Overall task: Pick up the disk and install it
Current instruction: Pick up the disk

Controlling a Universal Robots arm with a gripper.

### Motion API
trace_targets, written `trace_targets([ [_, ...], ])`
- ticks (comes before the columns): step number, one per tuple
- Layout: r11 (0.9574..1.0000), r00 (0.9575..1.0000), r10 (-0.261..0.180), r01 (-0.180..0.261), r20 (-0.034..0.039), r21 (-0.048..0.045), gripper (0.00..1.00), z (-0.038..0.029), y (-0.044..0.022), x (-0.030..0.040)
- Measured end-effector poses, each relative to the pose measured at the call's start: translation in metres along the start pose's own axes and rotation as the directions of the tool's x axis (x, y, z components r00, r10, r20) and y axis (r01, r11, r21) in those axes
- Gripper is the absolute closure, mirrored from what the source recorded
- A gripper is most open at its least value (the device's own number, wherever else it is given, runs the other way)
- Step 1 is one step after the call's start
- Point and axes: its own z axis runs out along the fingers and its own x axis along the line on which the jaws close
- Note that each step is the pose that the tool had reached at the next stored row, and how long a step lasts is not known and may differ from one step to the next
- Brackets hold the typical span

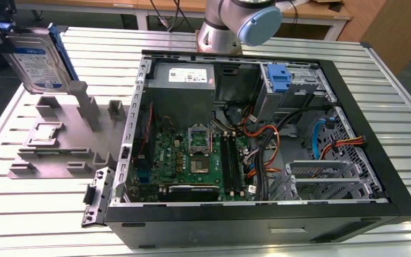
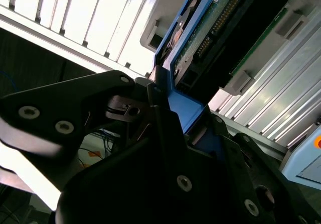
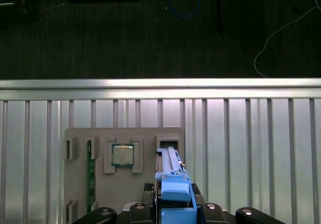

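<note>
Clamping disk [image 1: 38, 59] above tray [image 1: 62, 154]; chip [image 3: 122, 154] seated in its pocket.

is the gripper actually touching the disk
Touching. In the second wrist view the gripper is clamped on the disk at its blue edge, pressed against it on both sides with no gap.

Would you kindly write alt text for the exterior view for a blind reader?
The gripper holds the disk upright above a grey fixture plate, at the exterior view's left of an open computer case on a slatted table.
</note>
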Motion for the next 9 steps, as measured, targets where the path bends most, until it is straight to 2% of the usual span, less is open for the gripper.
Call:
trace_targets([
  [9,1.0,1.0,0.0,0.0,-0.0026,0.0001,0.63,-0.0022,0.0001,0.0],
])
